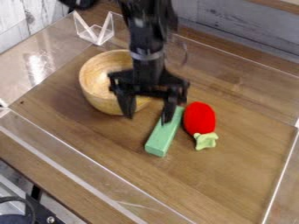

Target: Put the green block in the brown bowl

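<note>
Jaws stand wide on your gripper (pixel 151 103), holding nothing, poised over the upper end of the green block (pixel 165 134), which lies flat on the table (pixel 82 166) at five o'clock from the brown bowl (pixel 100 83). Closing this near the end, you risk the long bar pivoting or slipping out. At three o'clock the red toy (pixel 201 119) sits just beside the block, where a fingertip could clip it. You cannot tell whether the tips touch the block; the arm hides the bowl's right rim.
</note>
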`<move>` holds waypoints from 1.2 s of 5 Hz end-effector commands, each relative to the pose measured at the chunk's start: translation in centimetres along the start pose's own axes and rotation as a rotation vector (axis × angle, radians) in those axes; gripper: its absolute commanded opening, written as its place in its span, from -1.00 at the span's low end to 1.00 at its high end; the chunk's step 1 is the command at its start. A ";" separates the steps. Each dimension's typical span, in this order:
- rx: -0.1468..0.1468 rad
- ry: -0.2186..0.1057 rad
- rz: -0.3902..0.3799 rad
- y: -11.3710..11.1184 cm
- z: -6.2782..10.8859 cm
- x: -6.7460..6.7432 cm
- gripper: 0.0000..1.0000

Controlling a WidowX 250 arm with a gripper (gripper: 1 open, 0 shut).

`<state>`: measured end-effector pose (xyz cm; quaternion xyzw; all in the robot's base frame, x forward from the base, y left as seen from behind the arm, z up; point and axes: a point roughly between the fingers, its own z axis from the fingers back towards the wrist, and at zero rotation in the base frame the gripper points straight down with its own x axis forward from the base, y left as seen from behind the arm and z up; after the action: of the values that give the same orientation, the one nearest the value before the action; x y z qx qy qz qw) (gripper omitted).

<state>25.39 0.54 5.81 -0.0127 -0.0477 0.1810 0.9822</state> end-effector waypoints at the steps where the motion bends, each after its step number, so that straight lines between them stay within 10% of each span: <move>1: 0.003 -0.025 0.000 -0.7 -0.9 0.2 1.00; 2: 0.015 -0.018 0.009 -1.1 -2.3 0.1 1.00; 3: 0.015 -0.013 -0.022 -1.0 -3.3 0.2 -1.00; 6: 0.001 -0.014 -0.088 0.6 -0.5 0.3 -1.00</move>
<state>24.72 0.98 4.09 -0.0065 -0.0279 0.1366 0.9902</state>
